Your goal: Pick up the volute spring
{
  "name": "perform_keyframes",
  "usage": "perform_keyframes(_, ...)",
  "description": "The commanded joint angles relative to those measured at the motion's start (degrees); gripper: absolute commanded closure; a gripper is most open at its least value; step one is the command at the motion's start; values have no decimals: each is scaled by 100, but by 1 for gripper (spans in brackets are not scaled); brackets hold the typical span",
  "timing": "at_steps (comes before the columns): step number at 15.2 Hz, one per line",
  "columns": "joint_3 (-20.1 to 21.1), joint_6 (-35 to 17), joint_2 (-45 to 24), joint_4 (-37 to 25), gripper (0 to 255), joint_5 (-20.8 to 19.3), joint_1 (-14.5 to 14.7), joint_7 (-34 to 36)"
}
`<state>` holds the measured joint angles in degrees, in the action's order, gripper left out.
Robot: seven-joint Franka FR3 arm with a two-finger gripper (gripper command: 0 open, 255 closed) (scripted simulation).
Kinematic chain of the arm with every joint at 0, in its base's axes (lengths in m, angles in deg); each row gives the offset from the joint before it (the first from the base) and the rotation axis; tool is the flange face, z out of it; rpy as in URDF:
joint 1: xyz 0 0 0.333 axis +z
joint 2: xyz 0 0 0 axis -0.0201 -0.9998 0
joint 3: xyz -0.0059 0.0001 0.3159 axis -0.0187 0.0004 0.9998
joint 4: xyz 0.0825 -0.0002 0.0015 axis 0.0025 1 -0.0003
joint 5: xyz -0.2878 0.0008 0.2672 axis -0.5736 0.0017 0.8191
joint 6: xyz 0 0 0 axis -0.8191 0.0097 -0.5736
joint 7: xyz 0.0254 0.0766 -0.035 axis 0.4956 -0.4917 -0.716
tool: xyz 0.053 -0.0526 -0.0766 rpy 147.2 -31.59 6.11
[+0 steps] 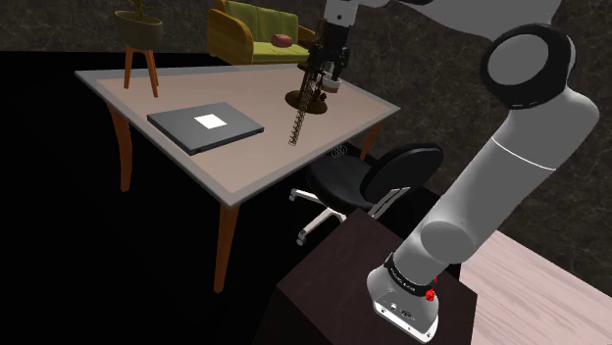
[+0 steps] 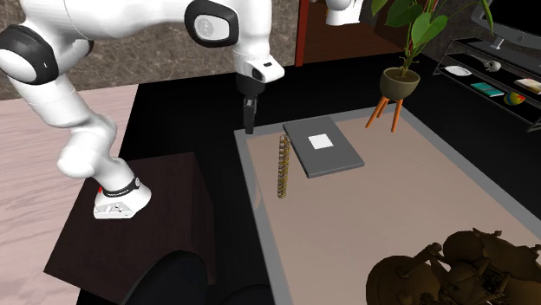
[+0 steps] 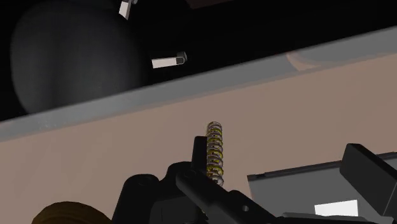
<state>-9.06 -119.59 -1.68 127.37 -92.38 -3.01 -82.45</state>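
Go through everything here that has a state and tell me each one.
volute spring, standing upright on the table, not held
grey laptop, closed, flat beside the spring
gripper, hovering, clear of the spring
potted plant, upright on its stand

You're in a home, a living room by the look: yellow-green sofa, potted plant on a wooden stand, a desk with a swivel chair, a shelf of ornaments
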Motion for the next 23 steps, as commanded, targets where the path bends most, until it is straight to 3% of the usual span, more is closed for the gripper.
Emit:
perform_keyframes(1, -76, 120, -485, -614, 0, 86, -79, -93)
perform_keyframes(5, -178, 477, -1564, -2064, 0, 309, -282, -228)
perform_keyframes(8, -220, 973, -2584, -3586, 0, 518, -517, -303)
perform_keyframes(9, -214, 1003, -2638, -3671, 0, 526, -534, -304)
perform_keyframes(16, -212, 228, -2328, -2587, 0, 475, -457, -279)
perform_keyframes(18, -212, 228, -2328, -2587, 0, 475, -457, -279)
perform_keyframes(19, -211, 226, -2333, -2589, 255, 475, -455, -277)
perform_keyframes(23, -211, 226, -2331, -2587, 255, 475, -455, -277)
